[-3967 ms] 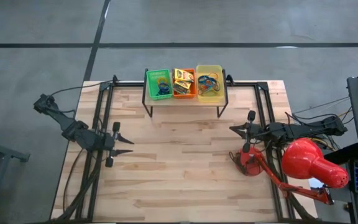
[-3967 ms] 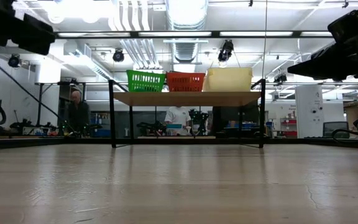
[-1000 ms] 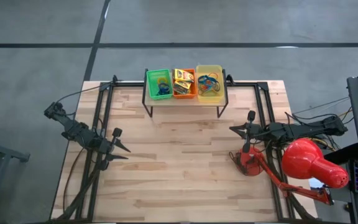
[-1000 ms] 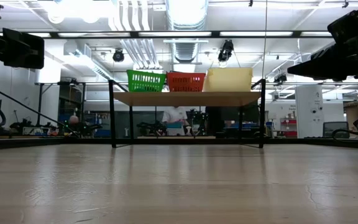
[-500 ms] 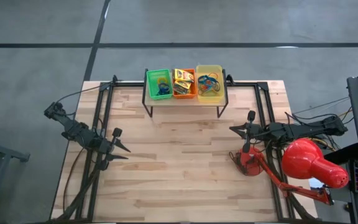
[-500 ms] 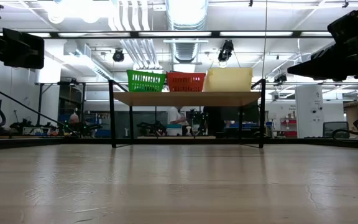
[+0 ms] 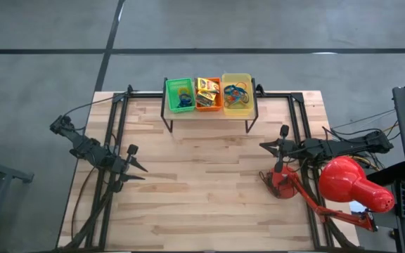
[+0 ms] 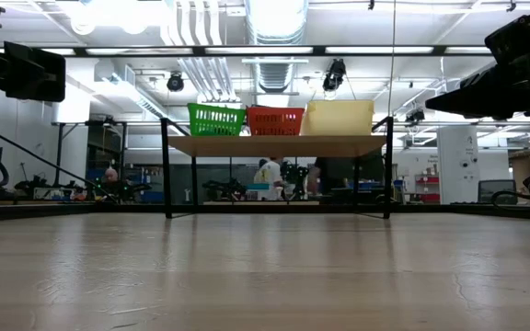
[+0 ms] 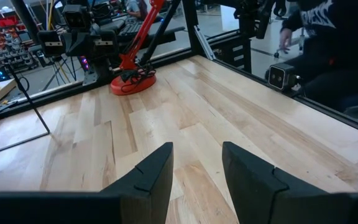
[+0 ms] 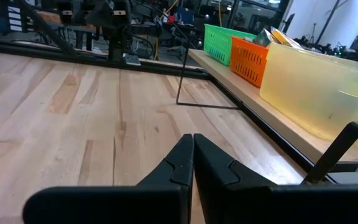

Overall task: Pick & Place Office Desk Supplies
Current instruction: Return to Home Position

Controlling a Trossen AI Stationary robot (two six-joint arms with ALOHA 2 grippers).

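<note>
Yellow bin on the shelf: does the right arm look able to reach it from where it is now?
Probably yes. The right gripper, shut, hangs over the table near the shelf; nothing stands between it and the yellow bin. The red lamp lies on its other side, away from the shelf.

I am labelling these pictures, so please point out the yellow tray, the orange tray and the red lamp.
yellow tray (image 8: 339, 119): low view, on its facing wall.
orange tray (image 8: 275, 122): low view, on its facing wall.
red lamp (image 7: 349, 184): high view, on its shade.
</note>
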